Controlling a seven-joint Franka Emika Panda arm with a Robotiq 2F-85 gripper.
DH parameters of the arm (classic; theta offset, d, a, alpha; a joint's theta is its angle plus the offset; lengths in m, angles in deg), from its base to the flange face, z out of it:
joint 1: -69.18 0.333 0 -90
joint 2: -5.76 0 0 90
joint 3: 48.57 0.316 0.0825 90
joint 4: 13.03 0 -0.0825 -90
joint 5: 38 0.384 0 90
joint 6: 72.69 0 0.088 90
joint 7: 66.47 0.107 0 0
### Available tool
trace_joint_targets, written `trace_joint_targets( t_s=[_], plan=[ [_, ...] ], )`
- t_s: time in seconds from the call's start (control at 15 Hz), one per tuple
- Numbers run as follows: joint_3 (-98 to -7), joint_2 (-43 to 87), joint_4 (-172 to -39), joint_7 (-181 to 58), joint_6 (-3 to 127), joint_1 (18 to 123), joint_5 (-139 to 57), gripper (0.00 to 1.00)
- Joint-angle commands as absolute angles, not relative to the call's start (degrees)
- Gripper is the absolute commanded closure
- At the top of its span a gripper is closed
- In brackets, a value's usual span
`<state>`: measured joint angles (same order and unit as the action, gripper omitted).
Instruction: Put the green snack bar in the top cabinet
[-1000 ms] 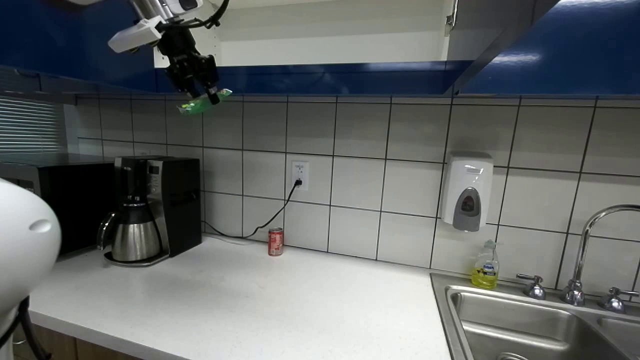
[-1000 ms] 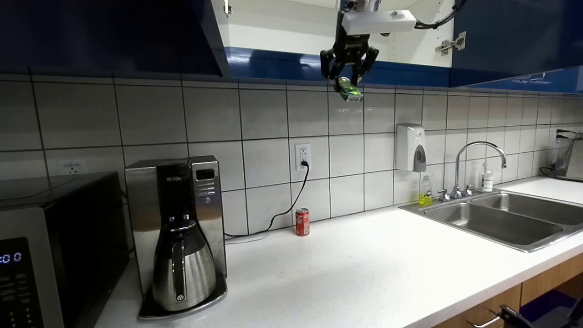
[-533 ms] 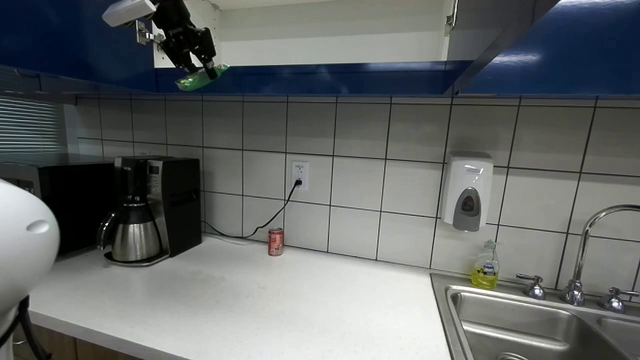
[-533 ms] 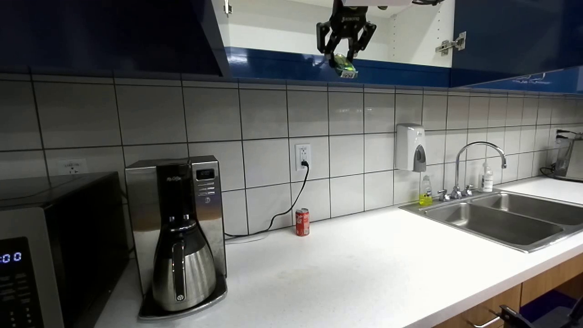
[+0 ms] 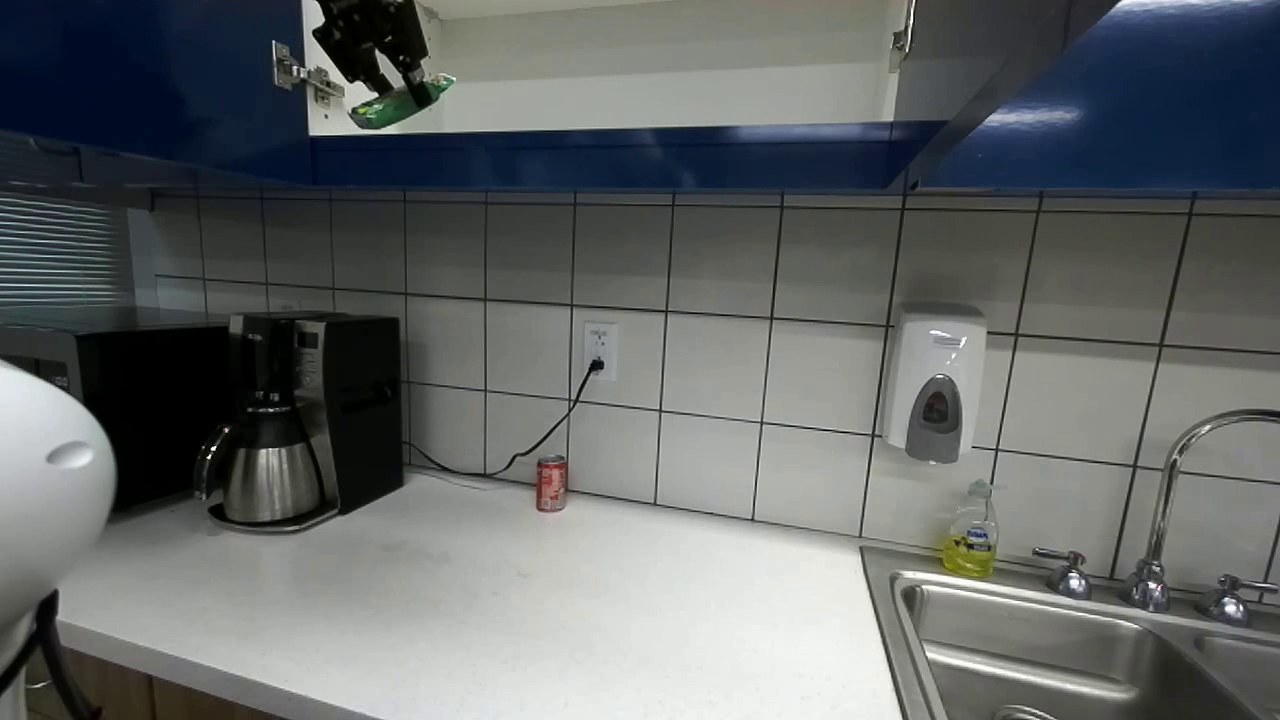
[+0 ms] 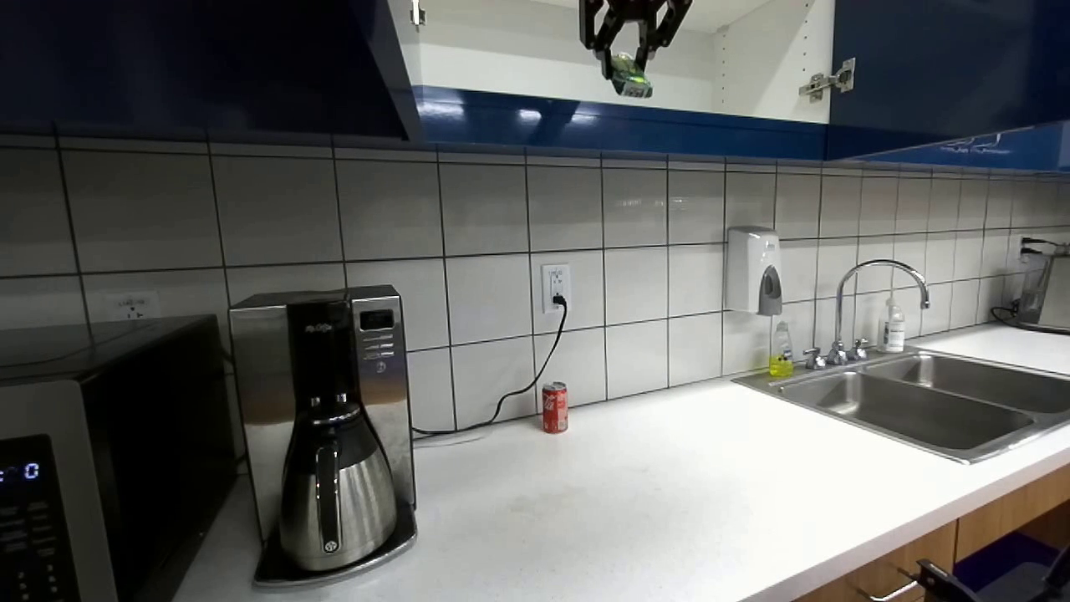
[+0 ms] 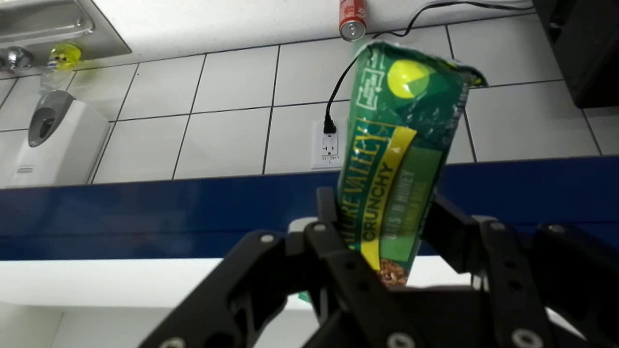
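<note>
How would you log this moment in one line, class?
gripper: holding Nature Valley Crunchy bar | top cabinet: open | placement: not yet done

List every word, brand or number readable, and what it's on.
"TURE VALLEY": green snack bar, start hidden
"CRUNCHY": same bar
"OATS 'N HONEY": same bar, blurred
"0": microwave display
"Mr. Coffee", likely: coffee maker
"Dawn", likely: soap bottle
Too small or blurred: red can, soap dispenser, wall outlet, white bottle, other print
</note>
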<state>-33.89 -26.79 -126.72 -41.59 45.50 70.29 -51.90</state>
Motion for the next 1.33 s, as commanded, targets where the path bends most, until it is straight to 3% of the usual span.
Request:
trace_joint_targets(
  t_s=[0.0, 1.27],
  plan=[
    [-32.48, -22.41, -119.9, -40.18, 43.23, 67.81, -53.09, 0.79],
    [-35.72, 0.4, -94.45, -36.84, 37.69, 69.53, -55.59, 0.79]
  ],
)
